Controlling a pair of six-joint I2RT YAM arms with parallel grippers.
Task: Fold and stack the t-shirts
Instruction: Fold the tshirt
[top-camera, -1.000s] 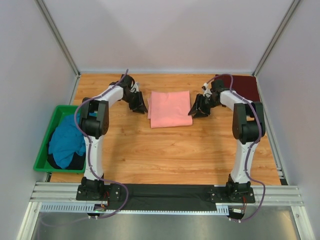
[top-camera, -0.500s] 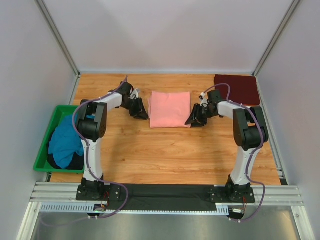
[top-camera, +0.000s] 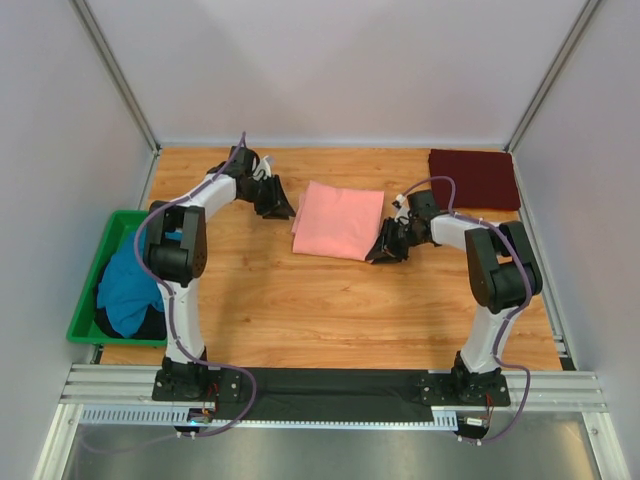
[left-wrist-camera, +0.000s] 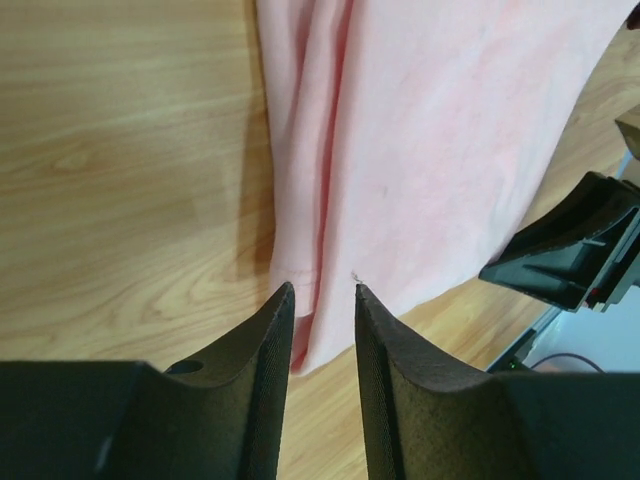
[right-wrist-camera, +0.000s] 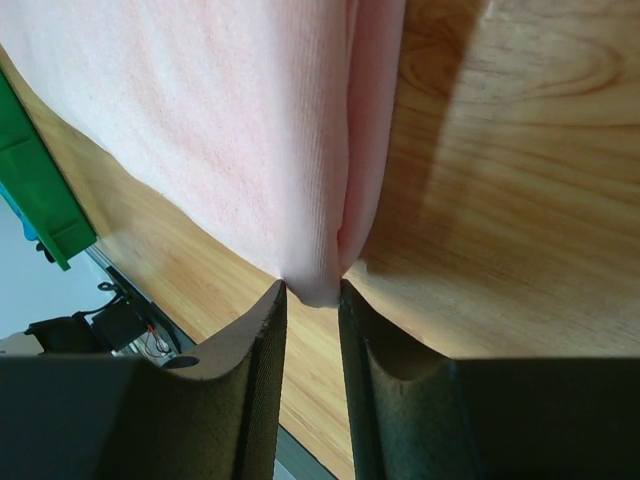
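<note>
Folded salmon-pink tee (top-camera: 338, 220) lies askew on the table (top-camera: 330, 310), toward the far edge. Right gripper (right-wrist-camera: 311, 290) is nipped narrow onto its near-right corner. Left gripper (left-wrist-camera: 325, 295) is slightly parted above the table just off the tee's left edge, grip unclear. Folded maroon tee (top-camera: 475, 178) sits at the far-right corner, nothing stacked on it. Teal tee (top-camera: 130, 285) is heaped unfolded in the green bin (top-camera: 85, 290) at the left edge.

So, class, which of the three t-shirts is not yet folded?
The teal-blue t-shirt, lying crumpled in the green bin on the left. The salmon-pink t-shirt and the maroon t-shirt both lie folded flat on the table.
</note>
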